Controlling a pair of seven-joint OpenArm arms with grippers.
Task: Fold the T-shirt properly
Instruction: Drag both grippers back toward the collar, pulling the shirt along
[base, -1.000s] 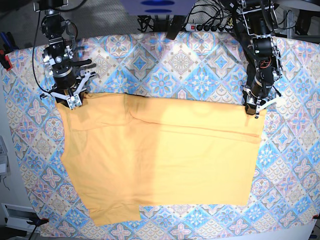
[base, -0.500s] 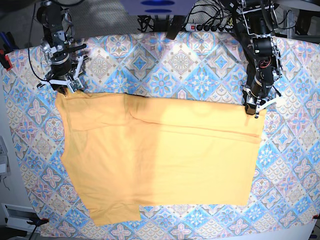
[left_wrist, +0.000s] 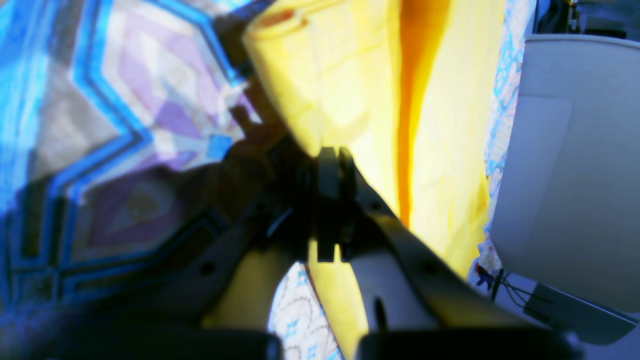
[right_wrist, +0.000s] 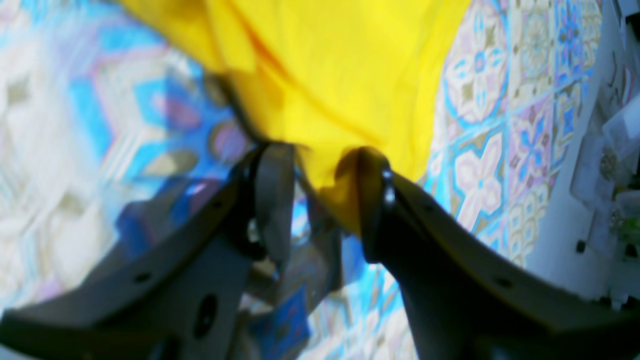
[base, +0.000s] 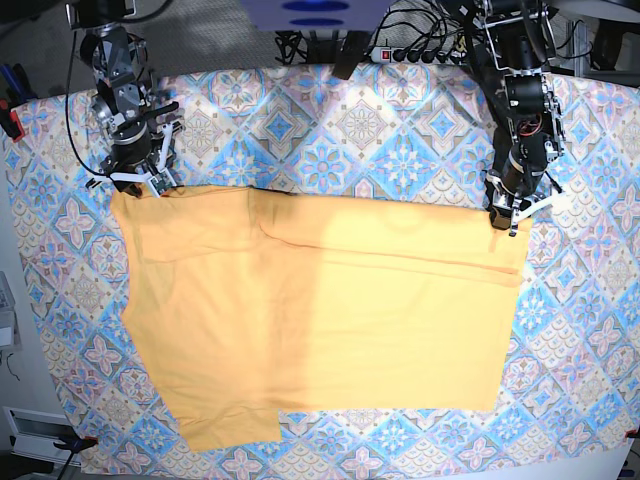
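Note:
The pale yellow-orange T-shirt (base: 320, 320) lies spread flat on the blue-pink patterned tablecloth (base: 400, 150). My left gripper (base: 508, 220) stands at the shirt's far right corner. In the left wrist view its tips (left_wrist: 330, 162) are pressed together on the edge of the yellow cloth (left_wrist: 350, 90). My right gripper (base: 140, 186) is at the shirt's far left corner. In the right wrist view its jaws (right_wrist: 320, 192) stand apart, with a fold of the shirt (right_wrist: 340, 65) reaching in between them and touching the right finger (right_wrist: 372, 200).
A power strip with cables (base: 400, 52) sits at the table's left edge. A red clamp (base: 12, 122) grips the cloth at the left edge. The tablecloth's border shows around the shirt on all sides.
My right gripper pulled back from the shirt's far left corner toward the rear, then came forward to it again with its jaws apart. The left gripper and the shirt have stayed put.

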